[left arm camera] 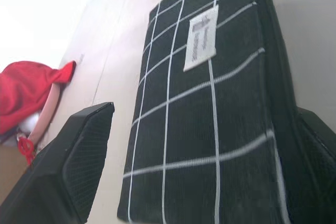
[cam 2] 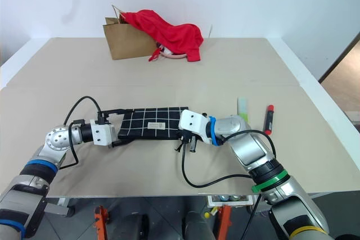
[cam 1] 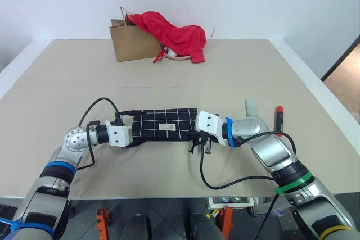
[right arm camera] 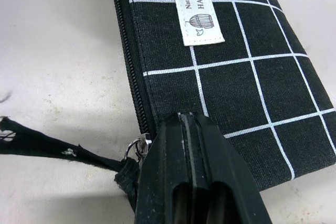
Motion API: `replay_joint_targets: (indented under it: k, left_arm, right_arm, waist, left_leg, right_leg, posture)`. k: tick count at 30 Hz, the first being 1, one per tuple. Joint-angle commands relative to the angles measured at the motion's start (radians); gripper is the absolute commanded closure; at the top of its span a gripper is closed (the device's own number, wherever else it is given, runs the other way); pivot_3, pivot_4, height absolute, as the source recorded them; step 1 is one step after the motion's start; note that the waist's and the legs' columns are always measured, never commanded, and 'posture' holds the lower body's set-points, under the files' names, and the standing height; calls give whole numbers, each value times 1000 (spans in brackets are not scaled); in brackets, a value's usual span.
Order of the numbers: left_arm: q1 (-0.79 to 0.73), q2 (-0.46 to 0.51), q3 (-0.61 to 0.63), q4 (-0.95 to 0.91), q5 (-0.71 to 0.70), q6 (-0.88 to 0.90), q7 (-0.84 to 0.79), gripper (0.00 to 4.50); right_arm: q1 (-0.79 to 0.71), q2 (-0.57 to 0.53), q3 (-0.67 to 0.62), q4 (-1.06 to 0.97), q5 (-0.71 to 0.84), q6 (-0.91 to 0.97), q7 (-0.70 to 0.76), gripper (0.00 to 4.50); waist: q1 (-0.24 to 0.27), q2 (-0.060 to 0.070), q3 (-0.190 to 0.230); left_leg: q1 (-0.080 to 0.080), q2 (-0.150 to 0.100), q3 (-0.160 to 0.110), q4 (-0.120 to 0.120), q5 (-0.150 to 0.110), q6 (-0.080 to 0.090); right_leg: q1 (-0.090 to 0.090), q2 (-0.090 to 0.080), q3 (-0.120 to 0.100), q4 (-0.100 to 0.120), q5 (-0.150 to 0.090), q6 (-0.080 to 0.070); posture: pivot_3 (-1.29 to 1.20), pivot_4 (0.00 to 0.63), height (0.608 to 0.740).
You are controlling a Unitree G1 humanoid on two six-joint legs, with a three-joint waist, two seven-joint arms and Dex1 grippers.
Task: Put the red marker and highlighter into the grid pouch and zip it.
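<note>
You had the grid pouch (cam 1: 160,123) lying flat on the table (cam 1: 185,77), directly between the two claws. The left claw (cam 1: 130,137) stood wide open, one finger on either side of the pouch's near end, with nothing gripped. The right claw (right arm camera: 195,145) was fully closed, its tips pressed onto the opposite corner of the pouch, just beside the zipper's metal ring and cord pull (right arm camera: 52,148). Whether those tips pinched fabric or only pressed on it could not be determined.

The highlighter (cam 2: 243,108) and the red marker (cam 2: 269,118) lay on the table beyond the right claw's wrist, on the far side of that arm from the pouch, near each other and not touching. Neither was inside the pouch.

Handling notes:
- The pouch appears to be soft, light cloth; it will likely fold or slide unless one end is pinned.
- Grip it at the end seam with the left claw, and take the cord pull, not the fabric, with the right.
- Both pens look light, rigid and smooth; grasp each across mid-barrel, since they may roll.
</note>
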Motion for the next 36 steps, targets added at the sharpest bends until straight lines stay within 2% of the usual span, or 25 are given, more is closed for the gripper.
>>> replay_joint_targets:
  k: [1,3,4,5,8,10,19,20,21,23,24,28,31,36]
  left_arm:
    - [0,-17,-35,15,-40,-4,-62,1215]
    - [5,-23,-40,1,-81,3,-103,1628]
    - [7,-24,-43,-4,-94,4,-118,2155]
    - [8,-25,-44,-5,-102,5,-128,2401]
    - [13,-31,-44,-11,-138,19,-165,3911]
    - [17,-34,-43,-14,-159,30,-188,4377]
    - [26,-44,-26,-12,-194,89,-212,4463]
    - [27,-46,-25,-20,-201,106,-219,4500]
    - [28,-47,-23,-30,-206,121,-223,4500]
    - [34,-51,-15,-54,-220,161,-230,4500]
    - [38,-53,-10,-65,-225,179,-229,4500]
    - [54,-60,16,-131,-256,306,-199,4500]
    - [35,-82,63,-219,-284,506,-99,4500]
    - [20,-113,98,-381,-320,792,1,4500]
  right_arm:
    - [13,-4,-16,-11,-5,12,13,4500]
    - [11,-1,-17,-6,-8,11,12,4500]
    - [10,-1,-17,-3,-8,10,13,4500]
    - [9,0,-17,-2,-9,9,13,4500]
    - [5,4,-17,6,-10,7,12,4500]
    - [3,5,-17,9,-10,6,13,4500]
    - [-3,27,-51,12,19,16,2,4500]
    - [-11,48,-81,12,45,29,-16,3995]
    - [-22,74,-120,8,84,55,-28,3821]
    - [-60,131,-234,-8,194,110,-59,3165]
    - [-78,147,-281,-16,230,127,-71,2465]
    - [-128,155,-463,-85,421,266,-93,1313]
    - [-130,91,-570,-116,486,304,-98,1313]
    - [-72,6,-560,-103,411,243,-135,1313]
  waist:
    - [0,0,0]
    - [0,0,0]
    - [0,0,0]
    - [0,0,0]
    - [0,0,0]
    - [-1,0,0]
    - [-2,0,0]
    - [-2,0,0]
    - [-2,0,0]
    - [-2,0,0]
    - [-2,1,1]
    - [-2,1,1]
    - [-1,1,1]
    - [-4,1,1]
  left_leg:
    - [0,0,0,0,0,0]
    - [0,0,0,0,0,0]
    - [-1,0,0,0,0,0]
    - [-1,0,0,0,0,0]
    - [-1,0,0,0,0,0]
    - [-1,0,0,-1,0,0]
    - [-1,0,0,-1,-1,0]
    - [-1,0,0,-1,-1,0]
    - [-1,0,0,-1,-1,0]
    - [-1,0,0,-1,-1,0]
    - [-1,0,0,-1,-1,0]
    - [-3,-1,-2,-1,-2,0]
    - [-6,-2,-5,-1,-2,0]
    - [-14,-2,-8,0,-3,0]
  right_leg:
    - [0,0,0,0,0,0]
    - [0,0,0,0,0,0]
    - [0,0,0,0,0,0]
    - [0,0,0,0,0,0]
    - [-1,0,0,0,0,0]
    - [-1,0,0,0,-1,-1]
    - [-1,0,1,0,-1,-1]
    - [-1,1,1,0,-2,-1]
    - [-1,1,1,0,-2,-1]
    - [-1,1,1,0,-2,-1]
    - [-1,1,1,0,-1,-2]
    - [-2,0,0,0,-1,-2]
    - [-2,-1,-3,0,-2,-3]
    - [-8,-1,-6,-1,-1,-3]
  posture:
    - [0,150,740]
    - [0,150,740]
    - [0,150,740]
    - [0,150,740]
    - [0,150,740]
    - [0,150,740]
    - [0,150,740]
    - [0,150,740]
    - [0,150,740]
    - [0,150,740]
    - [0,150,740]
    - [0,150,740]
    - [0,150,740]
    - [0,150,740]
